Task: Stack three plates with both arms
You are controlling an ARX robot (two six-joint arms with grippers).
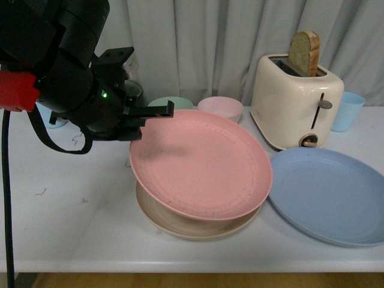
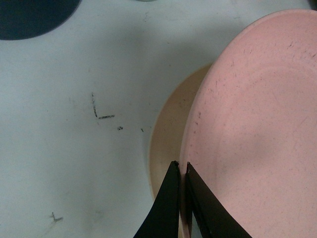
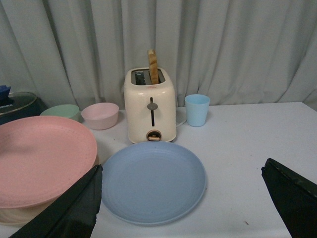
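Behind blue plate (image 1: 330, 195) toaster (image 1: 294, 102) blocks; table (image 1: 72, 216) at left free.

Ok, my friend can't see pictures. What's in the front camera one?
The robot's left hand grips a pink plate by its rim, holding it over a beige plate on the table. A blue plate lies to the right, in front of a cream toaster with bread sticking up.

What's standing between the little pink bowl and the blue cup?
A cream toaster with a bread slice poking up stands between the pink bowl and the blue cup, clearest in the right wrist view.
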